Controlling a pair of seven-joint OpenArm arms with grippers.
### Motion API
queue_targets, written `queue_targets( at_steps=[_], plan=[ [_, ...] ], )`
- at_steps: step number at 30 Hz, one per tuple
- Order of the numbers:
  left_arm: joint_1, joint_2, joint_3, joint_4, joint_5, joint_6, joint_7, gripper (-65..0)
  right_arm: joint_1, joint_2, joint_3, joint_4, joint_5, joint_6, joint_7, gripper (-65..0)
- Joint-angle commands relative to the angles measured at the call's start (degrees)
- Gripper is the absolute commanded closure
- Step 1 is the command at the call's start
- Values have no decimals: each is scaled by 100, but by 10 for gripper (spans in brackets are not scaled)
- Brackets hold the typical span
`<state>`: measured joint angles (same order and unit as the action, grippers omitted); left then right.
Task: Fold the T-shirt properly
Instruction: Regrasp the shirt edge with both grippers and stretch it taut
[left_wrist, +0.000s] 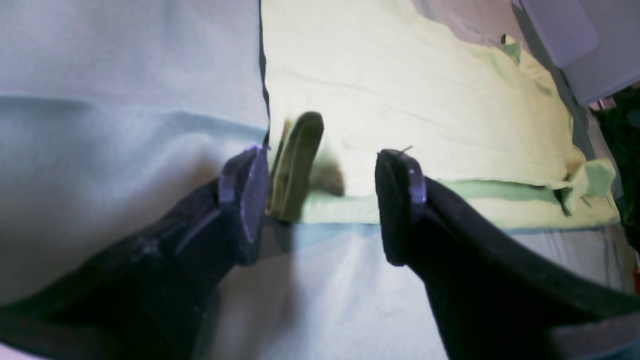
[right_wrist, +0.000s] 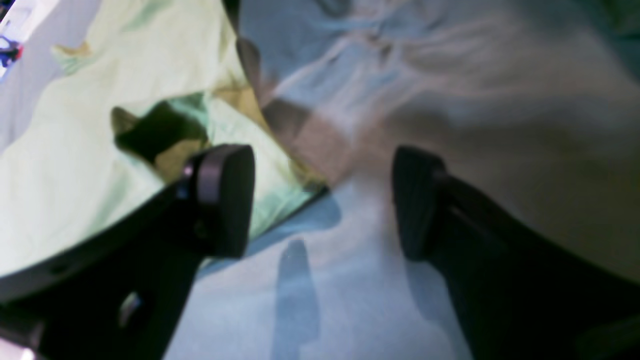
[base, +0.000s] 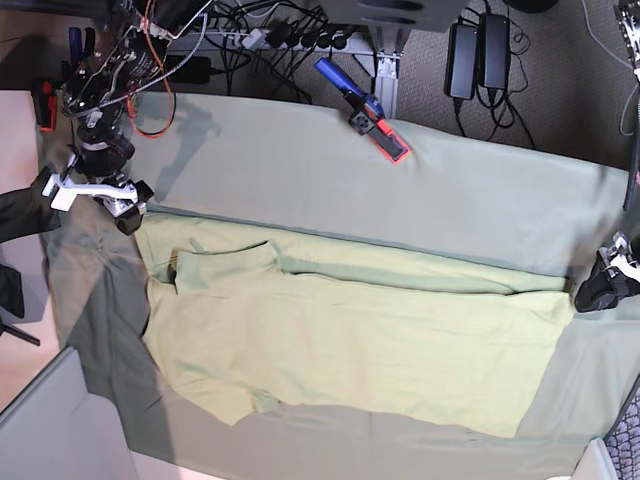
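— One T-shirt (base: 340, 340), soft pale cotton, lies lengthwise across the table cloth (base: 480, 200), neck end toward the right gripper (right_wrist: 320, 200).

— Both pincers, including the left gripper (left_wrist: 320, 200), gape apart at its ends.

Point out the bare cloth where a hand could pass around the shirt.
Bare table cloth lies between the T-shirt and the clamp, and narrowly along the near edge. It is crowded at the shirt's ends, by the left gripper and right gripper.

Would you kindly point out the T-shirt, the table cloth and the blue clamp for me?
T-shirt (base: 350, 335), base view, middle of its body.
Table cloth (base: 300, 170), base view, bare stretch above the shirt.
Blue clamp (base: 362, 108), base view, its handle near the red tip.
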<state>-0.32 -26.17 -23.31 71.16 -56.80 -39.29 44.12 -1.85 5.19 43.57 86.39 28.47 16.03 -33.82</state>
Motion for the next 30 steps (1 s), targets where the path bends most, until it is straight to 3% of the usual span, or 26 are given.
queue_targets(
  at_steps=[1, 13, 15, 19, 23, 26, 30],
  plan=[
    [-42, -114, -39, 96, -129, -71, -122, -372, 127, 70, -7, -31, 74, 216, 144, -426],
    [20, -107, -39, 90, -122, -71, -184, -372, 785, 39, -684, -1154, 396, 225, 52, -423],
    [52, -68, -37, 90, -114, -71, -164, -372, 787, -4, -822, -1150, 417, 223, 59, -342],
    [63, 138, -22, 66, -79, -71, -153, -373, 785, -170, -916, -1150, 415, 225, 57, -21],
    [-28, 348, 52, -107, 243, -71, -540, -402, 785, -234, -916, -1150, 413, 227, 59, 0],
    [-199, 356, 118, -382, 501, 116, -697, -402, 782, -234, -916, -1150, 413, 229, 57, 0],
    [-428, 361, 155, -737, 479, 114, -658, -402, 782, -234, -916, -1150, 415, 234, 35, 0]
  ],
)
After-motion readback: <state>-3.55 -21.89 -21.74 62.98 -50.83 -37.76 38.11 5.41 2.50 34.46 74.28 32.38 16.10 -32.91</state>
